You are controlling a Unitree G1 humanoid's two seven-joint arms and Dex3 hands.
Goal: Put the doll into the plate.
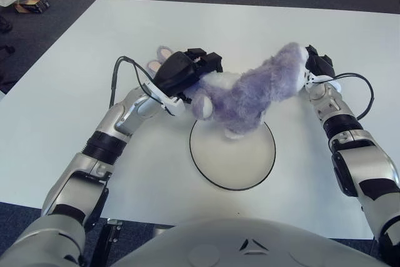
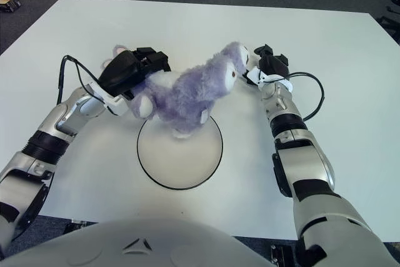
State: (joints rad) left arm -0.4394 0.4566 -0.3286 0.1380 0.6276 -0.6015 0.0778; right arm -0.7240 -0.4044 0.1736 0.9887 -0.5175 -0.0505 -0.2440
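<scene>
Left hand (image 1: 187, 72), black and three-fingered, is clenched on the rear end of the fluffy purple plush doll (image 1: 250, 95) at centre frame, fingers sunk into the pale fur near the tail. Right hand (image 1: 315, 67) shows at the doll's head in the upper right, touching or nearly touching it; its fingers are open, not closed on the fur.

The doll hangs stretched between the two hands, body slanting from the head at upper right down to the left, with one pale foot reaching over the far rim of the round white plate with a thin dark edge (image 1: 232, 170). Most of the body sits above the plate's upper edge rather than over its middle, so the doll is not yet in the plate.

By its look the doll is light, soft and floppy, with nothing fragile about it; it will sag and fold where unsupported. Thick fur gives good friction, and the firmest hold seems to be around the torso or rump, not the ears or limbs.

Around the plate the white counter (image 1: 75, 92) carries nothing else, and nothing blocks the way down. Only the cables (image 1: 119, 70) at the two wrists trail near.
</scene>
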